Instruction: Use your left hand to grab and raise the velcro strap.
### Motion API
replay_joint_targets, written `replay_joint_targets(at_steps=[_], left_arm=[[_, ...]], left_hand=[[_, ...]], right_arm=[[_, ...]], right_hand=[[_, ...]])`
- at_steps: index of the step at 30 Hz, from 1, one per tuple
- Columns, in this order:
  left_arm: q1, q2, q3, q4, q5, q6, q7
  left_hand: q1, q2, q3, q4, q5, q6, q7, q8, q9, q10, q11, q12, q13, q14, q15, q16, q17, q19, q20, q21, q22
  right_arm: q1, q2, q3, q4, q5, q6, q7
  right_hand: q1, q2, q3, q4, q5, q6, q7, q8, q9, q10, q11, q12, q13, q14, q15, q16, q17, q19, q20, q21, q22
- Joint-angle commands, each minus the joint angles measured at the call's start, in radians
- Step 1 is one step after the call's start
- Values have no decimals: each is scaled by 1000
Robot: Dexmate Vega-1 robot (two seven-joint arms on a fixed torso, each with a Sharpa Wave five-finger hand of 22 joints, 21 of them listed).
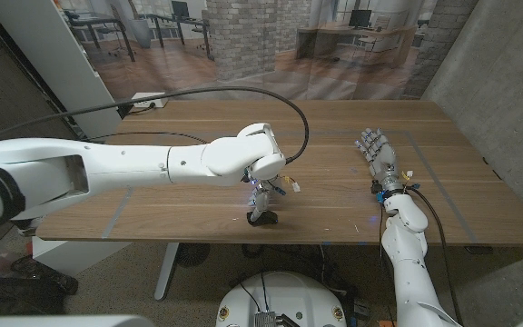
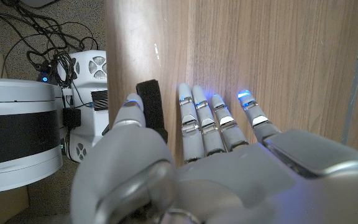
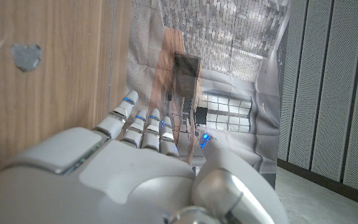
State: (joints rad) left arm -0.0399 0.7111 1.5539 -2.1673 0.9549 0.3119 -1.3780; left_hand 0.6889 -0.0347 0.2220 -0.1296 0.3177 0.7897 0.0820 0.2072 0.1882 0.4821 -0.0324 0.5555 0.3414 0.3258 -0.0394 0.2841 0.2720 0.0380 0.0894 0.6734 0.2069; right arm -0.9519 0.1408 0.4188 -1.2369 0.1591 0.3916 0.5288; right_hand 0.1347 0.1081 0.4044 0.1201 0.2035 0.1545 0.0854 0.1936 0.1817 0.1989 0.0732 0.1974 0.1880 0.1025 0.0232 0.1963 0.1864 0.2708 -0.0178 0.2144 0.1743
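My left hand [image 2: 197, 149] is on the velcro strap [image 2: 151, 109] at the table [image 1: 189, 127] edge; I can't tell if it's gripped. Right hand [image 1: 377, 154] rests with fingers spread, holding nothing.

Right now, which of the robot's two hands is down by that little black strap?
The left hand, reaching down near the table's front edge, with the velcro strap between thumb and fingers. The right hand waits far off on the table's other side, holding nothing.
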Motion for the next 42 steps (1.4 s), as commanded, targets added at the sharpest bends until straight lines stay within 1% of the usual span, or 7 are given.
replay_joint_targets(at_steps=[1,10,16,26,31,37,42], left_arm=[[54,-11,-44,24,25,-65,0],[81,-15,-72,35,33,-106,0],[116,-13,-107,39,68,-153,0],[217,-15,-215,57,135,-244,0],[339,-34,-353,68,205,-344,0],[517,-91,-564,76,303,-502,15],[617,-143,-688,74,367,-605,36]], left_hand=[[1,15,8,2,-6,1,1,-5,4,-6,3,7,2,3,-1,4,4,0,5,6,6],[11,35,15,1,-21,49,6,7,3,23,5,22,3,20,-8,12,7,1,4,10,7],[97,51,38,-36,-48,136,-3,24,5,55,-17,52,12,54,-31,25,12,14,-4,23,11],[216,86,89,-53,-72,216,19,31,2,91,-48,83,17,86,-65,33,15,44,-29,49,15],[302,125,129,-56,-97,263,14,29,-1,119,-61,103,19,115,-88,49,25,66,-44,70,18],[372,145,150,-55,-120,336,-5,40,2,169,-82,131,20,158,-115,75,40,91,-54,99,23],[417,160,162,-54,-125,378,-12,48,6,201,-89,150,22,187,-128,96,55,109,-56,121,26]], right_arm=[[8,0,5,27,10,36,-10],[19,0,2,50,14,61,-22],[28,0,1,71,13,81,-35],[49,-5,-7,107,0,114,-63],[52,-9,-15,110,-9,116,-72],[55,-14,-23,111,-19,115,-83],[57,-16,-25,112,-20,114,-87]], right_hand=[[-4,-5,-1,-3,8,16,-1,6,2,18,2,9,4,22,1,8,0,7,-3,0,4],[-3,-7,-2,-6,9,24,0,7,2,25,4,10,4,37,5,10,-1,8,-4,-1,4],[-3,-8,-3,-7,10,27,1,7,2,28,5,10,4,41,6,10,-1,11,-6,0,4],[-7,-10,-5,-6,11,40,4,10,2,43,7,13,4,57,6,13,-1,19,-8,1,4],[-8,-12,-6,-6,11,43,5,11,2,47,9,14,4,59,5,13,-1,21,-8,2,4],[-9,-13,-8,-6,12,44,4,10,2,48,10,13,4,62,5,12,-1,21,-9,1,4],[-10,-14,-8,-6,12,45,5,9,2,48,10,12,4,61,5,11,-1,20,-9,1,4]])
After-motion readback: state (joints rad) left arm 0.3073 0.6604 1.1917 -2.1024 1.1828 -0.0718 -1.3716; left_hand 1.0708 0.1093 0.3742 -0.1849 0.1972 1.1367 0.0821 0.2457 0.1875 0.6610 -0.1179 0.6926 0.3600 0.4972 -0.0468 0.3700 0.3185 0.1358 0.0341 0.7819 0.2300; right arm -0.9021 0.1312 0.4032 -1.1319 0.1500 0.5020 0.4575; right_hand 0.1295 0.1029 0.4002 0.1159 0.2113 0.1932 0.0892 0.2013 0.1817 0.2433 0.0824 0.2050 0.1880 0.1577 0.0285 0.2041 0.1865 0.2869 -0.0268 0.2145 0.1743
